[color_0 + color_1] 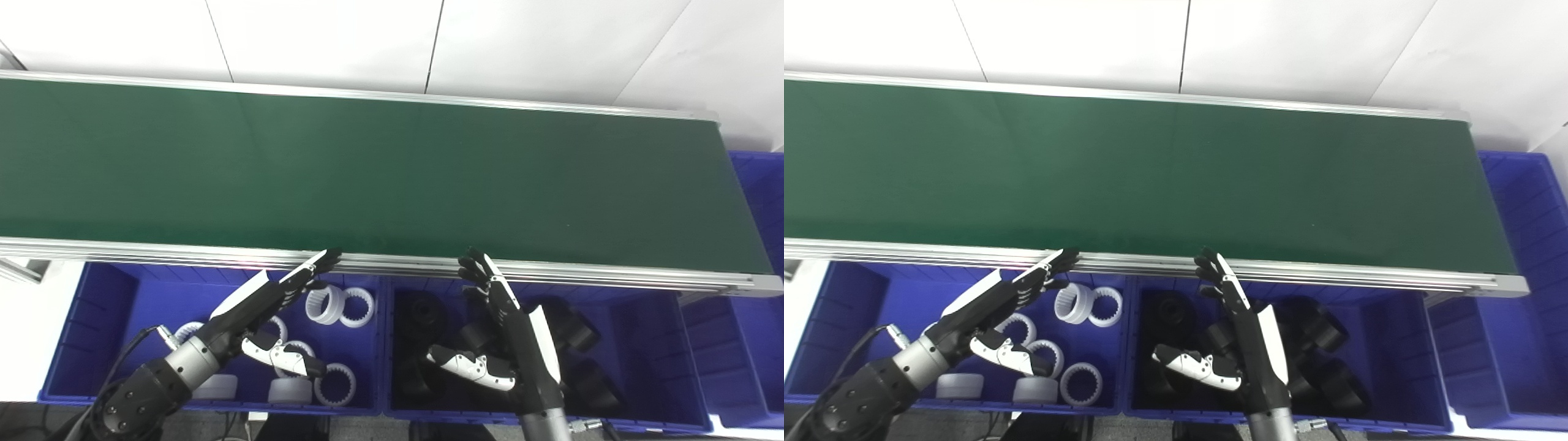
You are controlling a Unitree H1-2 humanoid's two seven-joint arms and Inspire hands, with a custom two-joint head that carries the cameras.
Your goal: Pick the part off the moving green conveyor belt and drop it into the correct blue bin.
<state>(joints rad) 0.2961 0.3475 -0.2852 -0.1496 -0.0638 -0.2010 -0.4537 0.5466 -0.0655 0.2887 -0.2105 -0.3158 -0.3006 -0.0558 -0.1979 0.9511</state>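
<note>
Both my hands, left (pixel 257 306) and right (pixel 514 331), just hovered over the blue bins (pixel 92 318), fingers (pixel 318 260) spread and holding nothing, green belt (pixel 367 177) bare.

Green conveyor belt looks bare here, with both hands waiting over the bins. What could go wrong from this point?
1. No part shows on the green conveyor belt; both open hands sit low at its near edge, so a fast part might pass before either rises.
2. The left robot hand hovers over the blue bin of white toothed rings and the right robot hand over the blue bin of black parts; reaching forward could clip the silver belt rail.
</note>
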